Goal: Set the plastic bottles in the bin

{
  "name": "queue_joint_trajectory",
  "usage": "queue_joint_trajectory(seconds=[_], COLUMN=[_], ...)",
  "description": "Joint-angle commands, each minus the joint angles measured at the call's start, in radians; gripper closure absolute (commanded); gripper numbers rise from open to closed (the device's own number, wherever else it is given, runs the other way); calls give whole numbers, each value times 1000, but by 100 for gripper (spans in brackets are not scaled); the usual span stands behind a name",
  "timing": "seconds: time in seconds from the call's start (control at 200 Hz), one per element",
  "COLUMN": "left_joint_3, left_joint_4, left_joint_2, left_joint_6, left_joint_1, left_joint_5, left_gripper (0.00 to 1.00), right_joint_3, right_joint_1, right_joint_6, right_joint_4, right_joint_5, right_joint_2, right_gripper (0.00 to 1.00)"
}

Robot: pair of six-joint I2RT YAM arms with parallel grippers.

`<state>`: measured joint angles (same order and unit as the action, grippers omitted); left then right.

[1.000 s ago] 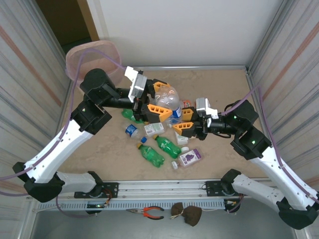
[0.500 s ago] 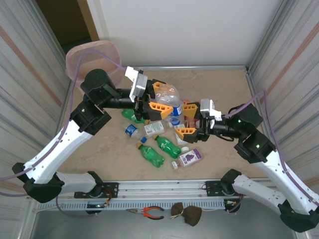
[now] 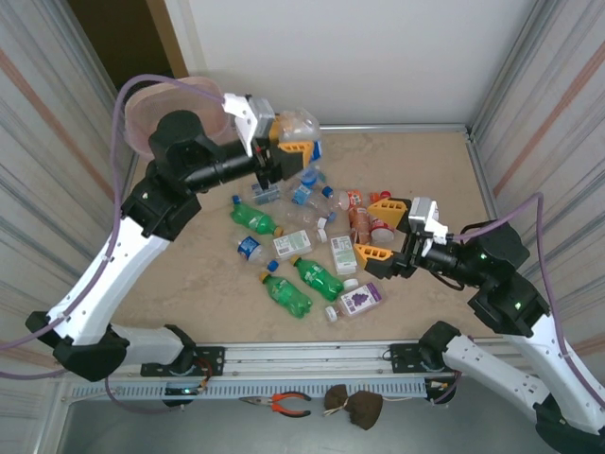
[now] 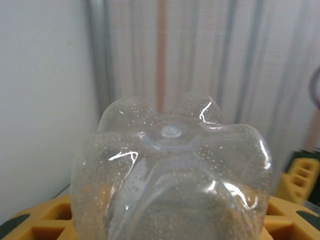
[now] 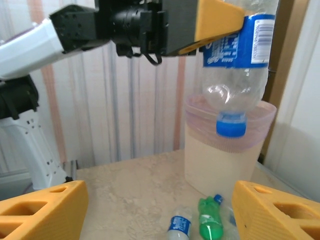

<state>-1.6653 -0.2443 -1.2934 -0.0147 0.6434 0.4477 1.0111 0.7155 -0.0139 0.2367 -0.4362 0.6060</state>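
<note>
- The bin (image 3: 142, 112), lined with a pink bag, stands on the far left corner of the table (image 3: 435, 180). In the right wrist view the bin (image 5: 220, 167) rises past the table's far edge.
- The left gripper (image 3: 286, 142) is raised just right of the bin, its orange fingers pinching a clear bottle (image 3: 300, 123).
- From the right wrist, the left gripper (image 5: 217, 20) holds the clear bottle (image 5: 235, 75) cap down. It has a blue label, and its blue cap lines up with the bin's rim. The top view puts it beside the rim, not over the opening.
- The left wrist view shows the clear bottle's lobed base (image 4: 170, 170) close up, with an orange finger (image 4: 45, 222) low on each side.
- The other bottles lie scattered mid-table: three green bottles (image 3: 286, 295), small water bottles (image 3: 250, 248), two white-labelled bottles (image 3: 291, 246), and a purple-labelled bottle (image 3: 360, 299) nearest the arms.
- Red and orange bottles (image 3: 357, 213) lie just left of the right gripper.
- The right gripper (image 3: 381, 230) hangs high over the table, fingers spread wide and holding nothing. Its own camera shows the right gripper's (image 5: 160, 212) two orange fingers far apart.
</note>
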Motion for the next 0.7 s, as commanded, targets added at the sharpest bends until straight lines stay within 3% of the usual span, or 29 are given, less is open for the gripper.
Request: queue_joint_trajectory(seconds=[0.0, 0.22, 0.391, 0.696], left_joint_3=[-54, -161, -259, -308], left_joint_4=[-54, -103, -176, -240], left_joint_2=[-39, -175, -305, -479], left_joint_6=[-4, -69, -107, -217], left_joint_1=[-99, -343, -481, -625], left_joint_5=[-138, -156, -203, -252], left_gripper=[51, 53, 53, 53], right_joint_3=[-3, 10, 12, 30], right_joint_1=[5, 5, 5, 4], right_joint_6=[16, 17, 17, 31], right_joint_4=[28, 25, 28, 48], right_joint_5=[63, 72, 81, 93], right_joint_2=[3, 28, 36, 55], right_gripper=[26, 26, 27, 28])
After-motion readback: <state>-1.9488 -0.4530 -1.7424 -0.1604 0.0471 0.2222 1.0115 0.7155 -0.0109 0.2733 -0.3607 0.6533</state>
